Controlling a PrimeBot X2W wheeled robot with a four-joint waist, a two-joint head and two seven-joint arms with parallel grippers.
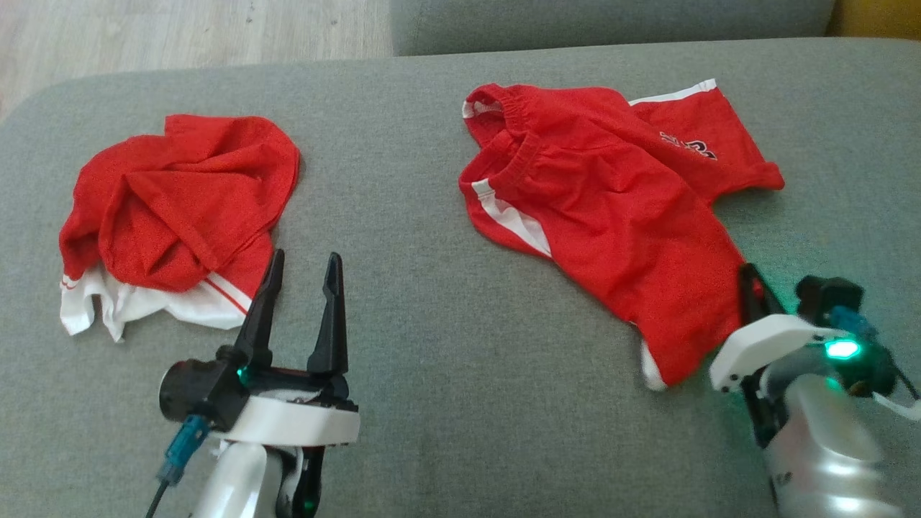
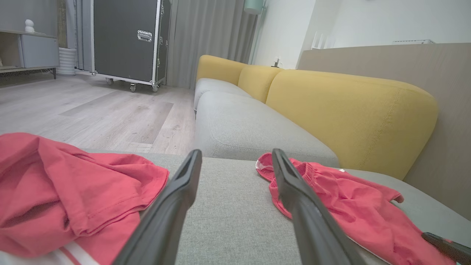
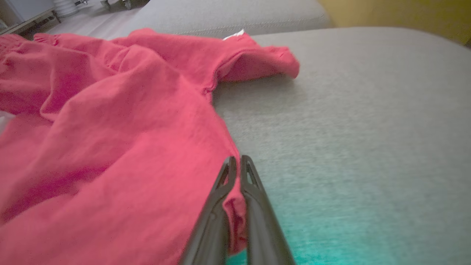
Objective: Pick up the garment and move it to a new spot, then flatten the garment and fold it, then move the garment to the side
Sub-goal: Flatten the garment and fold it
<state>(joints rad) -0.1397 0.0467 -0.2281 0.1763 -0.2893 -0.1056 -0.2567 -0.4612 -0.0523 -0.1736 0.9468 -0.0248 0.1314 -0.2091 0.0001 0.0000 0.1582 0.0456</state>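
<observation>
The red shorts [image 1: 611, 208] lie on the right half of the grey sofa seat [image 1: 432, 360], loosely spread and creased rather than flat. The gathered elastic waistband [image 1: 514, 137] sits at the far side, towards the middle of the seat, and is partly folded over on itself. A white side stripe [image 1: 514, 223] runs down the left edge of the near leg. The far leg points right and carries a white hem band and a small dark-and-white print [image 1: 691, 146] that is too small to read. The near leg stretches diagonally towards the robot, and a little white shows at its lower corner.

The right gripper [image 1: 752, 288] is at that near leg's right edge. In the right wrist view its fingers [image 3: 220, 206] are clenched together with a fold of the red fabric [image 3: 110, 147] pinched between them, low over the seat. A green light glows on its wrist and tints the grey cloth below.

The left gripper [image 1: 302, 259] hangs above bare seat with its fingers [image 2: 176, 198] spread wide and nothing between them. It is just beside the near corner of a second red garment [image 1: 180, 201], a crumpled heap with white fabric and thin red lines at its lower edge, well apart from the shorts.

The left wrist view looks between both garments to a yellow backrest [image 2: 349, 110], a wooden floor [image 2: 92, 110] and a black flight case [image 2: 125, 40].
</observation>
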